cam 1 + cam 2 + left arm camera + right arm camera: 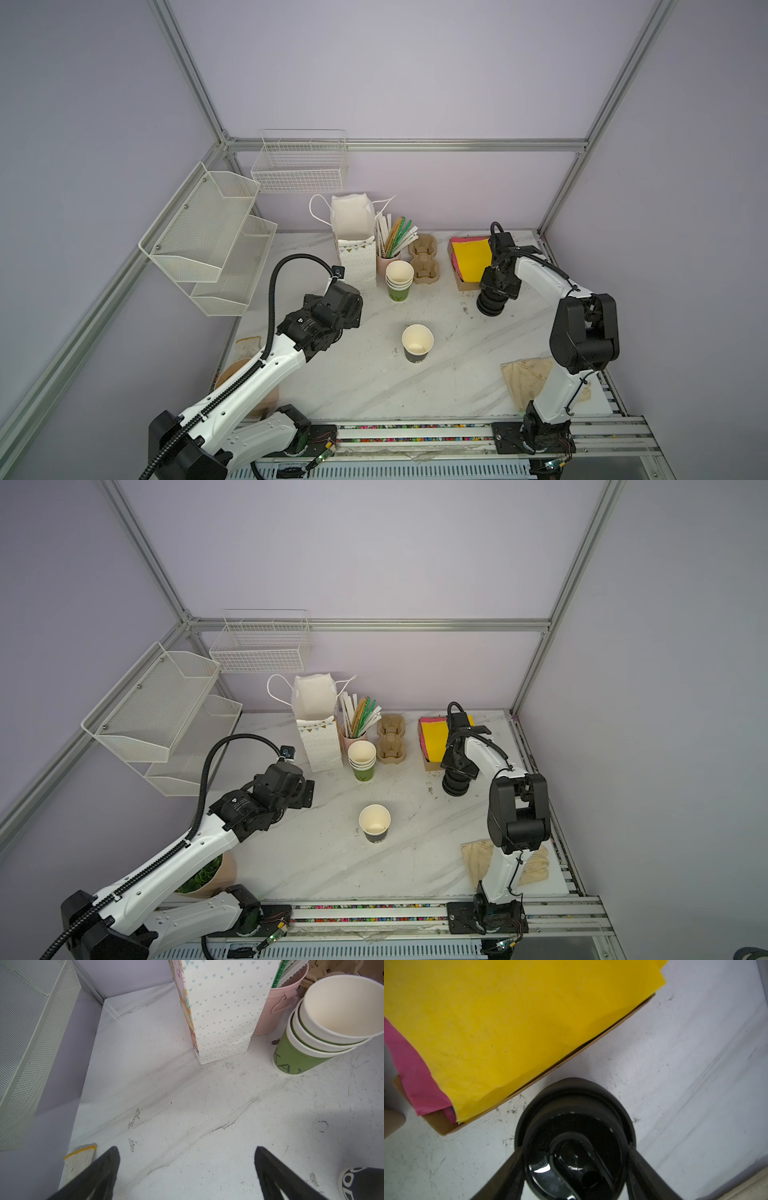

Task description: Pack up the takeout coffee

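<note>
The takeout coffee cup point(417, 343) point(374, 823) stands upright mid-table, dark outside and cream inside, its mouth uncovered; its base shows at the edge of the left wrist view point(361, 1184). A stack of black round lids point(491, 308) point(456, 786) stands to its right, near the box. My right gripper point(576, 1147) point(494, 296) reaches down over that stack, a finger pressed against each side of the top lid point(575, 1159). My left gripper point(187, 1153) hangs open over bare table, left of the cup, with nothing between its fingers.
At the back stand a white paper bag point(353, 232), a pink cup of straws point(388, 255), nested green cups point(399, 278), a cardboard cup carrier point(424, 257) and a box of yellow and pink paper point(471, 259). Wire racks point(208, 241) hang left. A cloth point(525, 378) lies front right.
</note>
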Robot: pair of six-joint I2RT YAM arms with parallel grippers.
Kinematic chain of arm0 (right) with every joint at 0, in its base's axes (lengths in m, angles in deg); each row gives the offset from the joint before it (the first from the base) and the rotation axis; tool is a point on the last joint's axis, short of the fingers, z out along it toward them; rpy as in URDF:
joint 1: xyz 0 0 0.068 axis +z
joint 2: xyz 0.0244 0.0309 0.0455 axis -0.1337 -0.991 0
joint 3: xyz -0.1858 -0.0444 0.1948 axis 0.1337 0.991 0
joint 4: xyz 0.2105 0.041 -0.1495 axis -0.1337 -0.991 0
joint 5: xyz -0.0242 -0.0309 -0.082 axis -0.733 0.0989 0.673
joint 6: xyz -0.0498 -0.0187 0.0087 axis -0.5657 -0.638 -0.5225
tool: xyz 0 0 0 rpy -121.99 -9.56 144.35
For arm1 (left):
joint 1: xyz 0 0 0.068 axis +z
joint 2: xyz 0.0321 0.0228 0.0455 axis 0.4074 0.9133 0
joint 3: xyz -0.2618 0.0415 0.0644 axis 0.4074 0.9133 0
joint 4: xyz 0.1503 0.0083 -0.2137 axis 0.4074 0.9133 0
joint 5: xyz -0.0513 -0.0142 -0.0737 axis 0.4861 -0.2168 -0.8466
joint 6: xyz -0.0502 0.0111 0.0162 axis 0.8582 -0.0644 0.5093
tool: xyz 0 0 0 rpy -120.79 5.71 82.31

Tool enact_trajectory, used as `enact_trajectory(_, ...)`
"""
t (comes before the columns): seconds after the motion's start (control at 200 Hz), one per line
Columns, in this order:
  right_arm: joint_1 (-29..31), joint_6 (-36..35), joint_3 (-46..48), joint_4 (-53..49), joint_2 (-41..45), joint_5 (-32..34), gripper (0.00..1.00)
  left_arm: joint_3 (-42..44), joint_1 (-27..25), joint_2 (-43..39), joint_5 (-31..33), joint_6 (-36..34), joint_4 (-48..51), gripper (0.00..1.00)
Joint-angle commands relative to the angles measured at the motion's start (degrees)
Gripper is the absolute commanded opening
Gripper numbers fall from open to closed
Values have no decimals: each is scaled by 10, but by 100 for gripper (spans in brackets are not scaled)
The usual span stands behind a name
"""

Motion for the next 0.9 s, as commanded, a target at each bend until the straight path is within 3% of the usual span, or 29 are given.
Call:
enact_trajectory(0.0, -1, 11, 14, 2, 27, -1, 65, 19, 2, 1, -5, -7, -11, 100)
enact_trajectory(0.11, -1, 12, 21, 5, 33, -21, 65, 13, 2, 4, -34, -12, -13, 100)
enact_trajectory(0.245, -2, 11, 37, 27, 58, -63, 65, -22, 1, 12, -136, -32, -15, 100)
enact_trajectory(0.53, -3, 13, 62, 51, 73, -74, 65, -189, -6, 84, -296, 30, -29, 100)
enact_trajectory(0.895, -11, 22, 79, 62, 120, -72, 65, -403, -61, 293, -363, 118, -58, 100)
